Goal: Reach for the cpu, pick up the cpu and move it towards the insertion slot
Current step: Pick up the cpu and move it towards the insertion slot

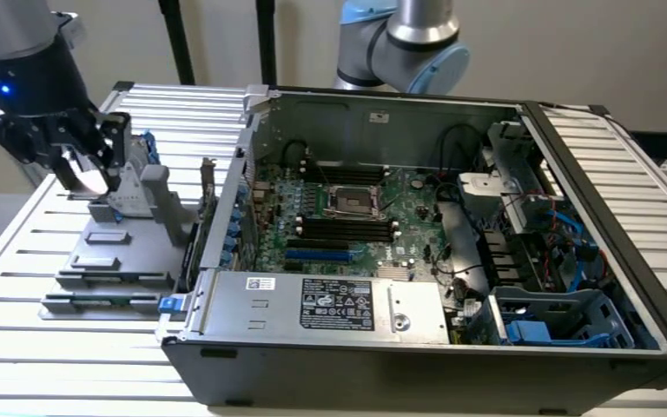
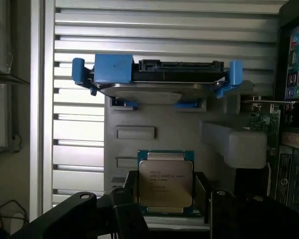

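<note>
Over by the grey parts holder (image 1: 119, 252) on the exterior view's left, the tool (image 1: 84, 161) sits wide open around the cpu (image 2: 165, 183) without gripping it yet, so the pickup's undone and the insertion slot (image 1: 353, 200) in the motherboard (image 1: 409, 195) is well apart.

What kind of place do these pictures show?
Probably a robotics lab or test bench for computer assembly: an open computer case with its green motherboard lies on a slatted aluminium table, and the gripper hangs over a parts fixture.

Open air above the insertion slot (image 1: 350, 201) (case walls (image 1: 380, 109) around)
</note>
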Tool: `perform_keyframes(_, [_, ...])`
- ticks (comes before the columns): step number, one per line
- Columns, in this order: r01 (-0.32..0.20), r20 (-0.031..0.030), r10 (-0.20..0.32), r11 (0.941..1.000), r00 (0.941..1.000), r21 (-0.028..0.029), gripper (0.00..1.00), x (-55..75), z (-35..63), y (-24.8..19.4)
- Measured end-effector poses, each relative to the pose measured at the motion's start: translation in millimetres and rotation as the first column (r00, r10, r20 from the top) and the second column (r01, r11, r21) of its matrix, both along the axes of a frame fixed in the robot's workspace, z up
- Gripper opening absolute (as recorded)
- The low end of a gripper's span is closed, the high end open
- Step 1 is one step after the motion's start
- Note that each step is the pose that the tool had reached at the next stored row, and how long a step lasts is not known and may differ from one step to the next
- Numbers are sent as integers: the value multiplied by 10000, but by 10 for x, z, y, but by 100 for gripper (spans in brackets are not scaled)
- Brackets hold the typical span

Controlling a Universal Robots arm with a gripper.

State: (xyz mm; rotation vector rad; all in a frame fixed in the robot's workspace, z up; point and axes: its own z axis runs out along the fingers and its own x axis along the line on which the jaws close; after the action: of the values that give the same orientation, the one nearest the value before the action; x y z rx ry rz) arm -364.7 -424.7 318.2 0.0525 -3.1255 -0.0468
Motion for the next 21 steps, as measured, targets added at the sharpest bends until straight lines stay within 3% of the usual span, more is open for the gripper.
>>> perform_keyframes(12, [-41,-95,42,10000,9999,23,55,510,531,0])
perform_keyframes(21, [-42,-129,42,10000,9999,22,55,918,732,0])
